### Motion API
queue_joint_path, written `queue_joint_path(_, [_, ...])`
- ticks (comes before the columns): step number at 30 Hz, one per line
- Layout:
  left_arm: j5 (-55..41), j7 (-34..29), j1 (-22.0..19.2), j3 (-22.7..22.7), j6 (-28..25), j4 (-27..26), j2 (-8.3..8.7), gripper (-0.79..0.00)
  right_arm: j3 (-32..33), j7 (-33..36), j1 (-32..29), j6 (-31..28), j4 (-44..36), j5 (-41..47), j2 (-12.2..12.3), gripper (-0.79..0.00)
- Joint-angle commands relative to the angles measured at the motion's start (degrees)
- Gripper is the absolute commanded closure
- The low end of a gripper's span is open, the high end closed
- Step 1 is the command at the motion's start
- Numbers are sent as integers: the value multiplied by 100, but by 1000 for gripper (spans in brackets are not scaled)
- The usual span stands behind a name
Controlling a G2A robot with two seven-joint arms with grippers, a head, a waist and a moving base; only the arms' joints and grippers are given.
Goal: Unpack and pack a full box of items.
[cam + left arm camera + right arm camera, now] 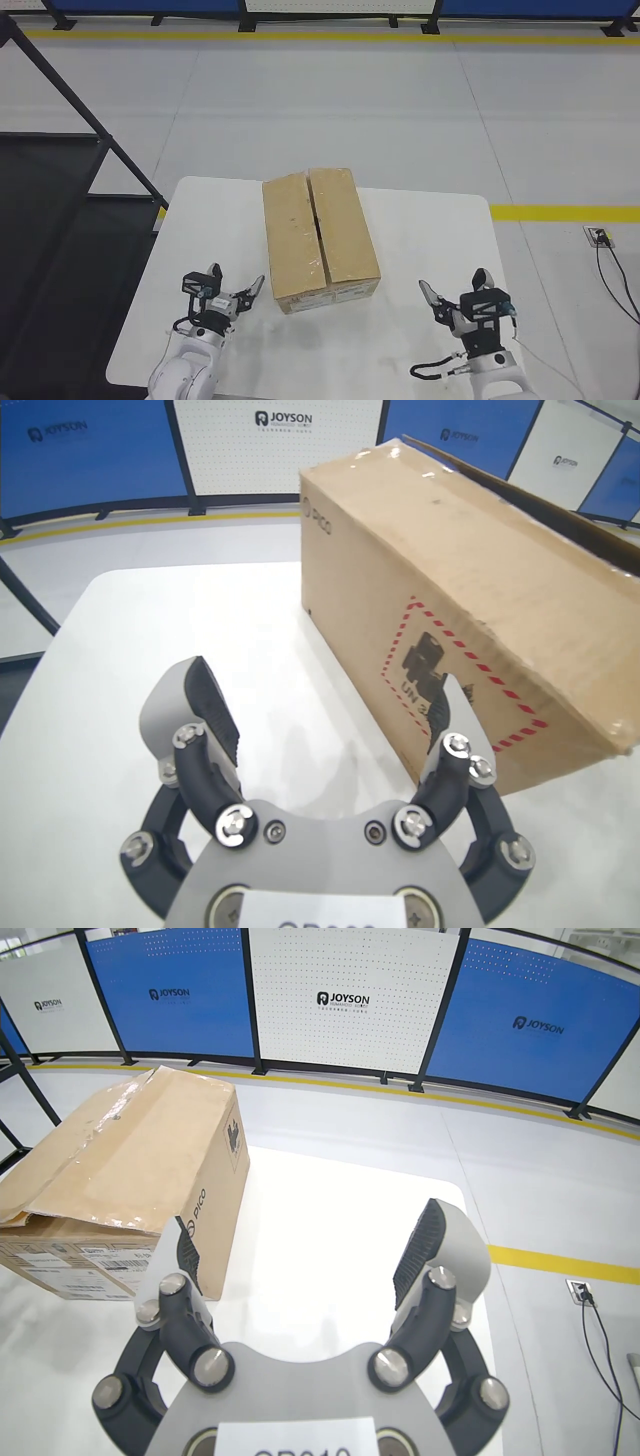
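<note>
The cardboard box [320, 238] stands in the middle of the white surface [430, 225]. It lies lengthwise away from the robot, with its two top flaps folded shut along a centre seam. In the right wrist view the flap edge at the box's near end looks torn and slightly lifted.

The left pincer [236, 279] is held low just off the box's near left corner and angled toward the box's long side. Its fingers are spread wide and grip nothing. One fingertip sits close to the red-dashed mark on that side; whether it touches the box cannot be told.

The right pincer [452, 281] is off the box's near right corner, clearly apart from the box. It points past the box's right side, and it too is released wide, with nothing between its fingers.
</note>
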Motion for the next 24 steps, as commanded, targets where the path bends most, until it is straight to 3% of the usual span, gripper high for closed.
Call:
queue_joint_path(1, [64,-77,-63,43,-64,10,-5,-785,0,0,0,0,0,-2,0,-785])
queue_joint_path(20, [577,-502,-254,679,-507,-185,-81,-785,11,-26,1,-11,-2,60,-4,-785])
queue_joint_path(24, [763,-523,-265,862,-482,-242,-107,-785,118,-76,-72,-370,-43,496,-3,-785])
